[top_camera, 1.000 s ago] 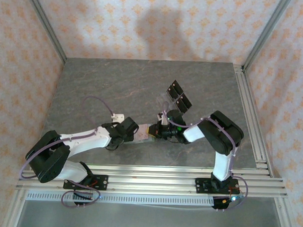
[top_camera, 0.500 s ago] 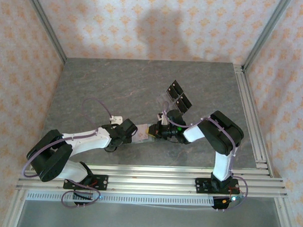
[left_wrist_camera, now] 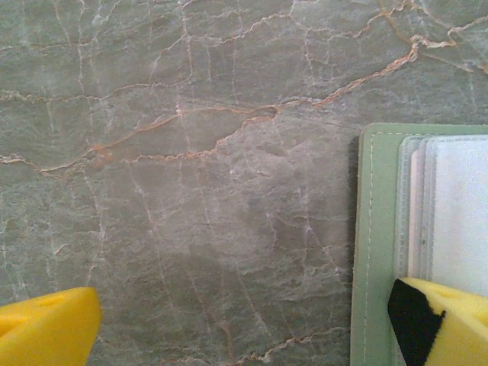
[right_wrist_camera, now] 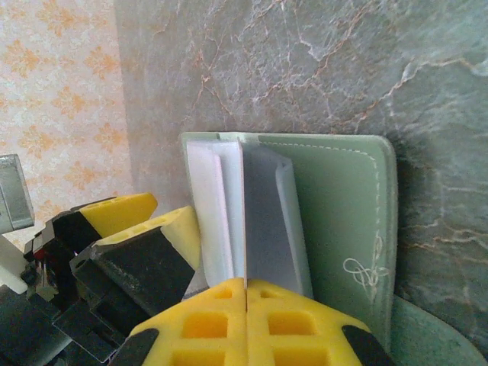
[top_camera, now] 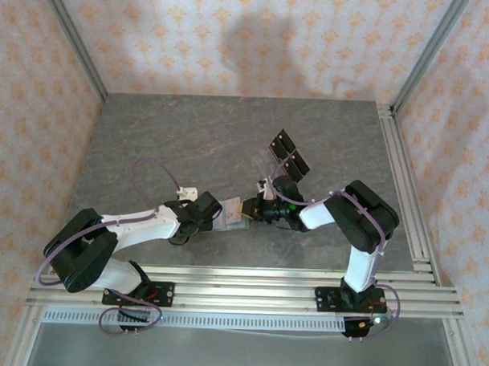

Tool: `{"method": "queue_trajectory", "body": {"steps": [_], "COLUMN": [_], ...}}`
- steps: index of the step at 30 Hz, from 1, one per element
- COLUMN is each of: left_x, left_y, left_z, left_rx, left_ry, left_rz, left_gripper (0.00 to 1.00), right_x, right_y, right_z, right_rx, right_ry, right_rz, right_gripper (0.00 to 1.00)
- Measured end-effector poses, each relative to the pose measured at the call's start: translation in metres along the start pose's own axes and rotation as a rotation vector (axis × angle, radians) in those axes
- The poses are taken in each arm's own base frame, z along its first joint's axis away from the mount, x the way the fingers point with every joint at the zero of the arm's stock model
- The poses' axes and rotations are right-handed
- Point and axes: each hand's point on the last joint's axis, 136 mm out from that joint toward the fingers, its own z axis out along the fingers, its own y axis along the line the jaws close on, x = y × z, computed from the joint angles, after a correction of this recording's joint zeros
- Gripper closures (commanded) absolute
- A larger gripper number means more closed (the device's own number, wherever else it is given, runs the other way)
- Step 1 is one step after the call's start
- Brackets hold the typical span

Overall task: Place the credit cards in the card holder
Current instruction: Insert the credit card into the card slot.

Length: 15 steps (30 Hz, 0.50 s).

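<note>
The sage-green card holder (right_wrist_camera: pixel 339 206) lies open on the stone table, its lighter grey pockets (left_wrist_camera: pixel 457 206) facing up, between the two grippers (top_camera: pixel 234 215). My right gripper (right_wrist_camera: pixel 245 284) is shut on a pale grey-mauve credit card (right_wrist_camera: pixel 263 217), held on edge, with its far end down among the pockets. My left gripper (left_wrist_camera: pixel 244 332) is open wide. Its right fingertip (left_wrist_camera: pixel 446 324) rests on the holder's pocket side, and its left fingertip (left_wrist_camera: pixel 46 329) is over bare table. The left gripper's yellow fingers (right_wrist_camera: pixel 164 232) sit just left of the held card.
A clear plastic stand with black panels (top_camera: pixel 288 155) stands just behind the right gripper. Grey marbled table (top_camera: pixel 174 140) stretches to the back and left. Aluminium rails (top_camera: pixel 405 197) run along the right and near edges.
My right gripper has stayed almost in place with the card in it. The left arm has barely moved.
</note>
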Motion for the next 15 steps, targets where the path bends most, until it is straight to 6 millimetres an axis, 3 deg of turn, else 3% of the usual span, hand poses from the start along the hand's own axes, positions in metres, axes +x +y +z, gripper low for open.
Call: {"method": "queue_trajectory", "body": {"steps": [15], "left_x": [-0.005], "left_y": [0.002], "left_z": [-0.011], "left_rx": [0.026], "left_ry": [-0.014], "left_rz": [-0.019], "left_gripper": [0.00], "right_x": [0.006], "right_y": [0.001], "right_z": [0.010], "right_rx": [-0.019], "right_ry": [0.026], "right_rz": [0.009], "right_gripper": [1.00]}}
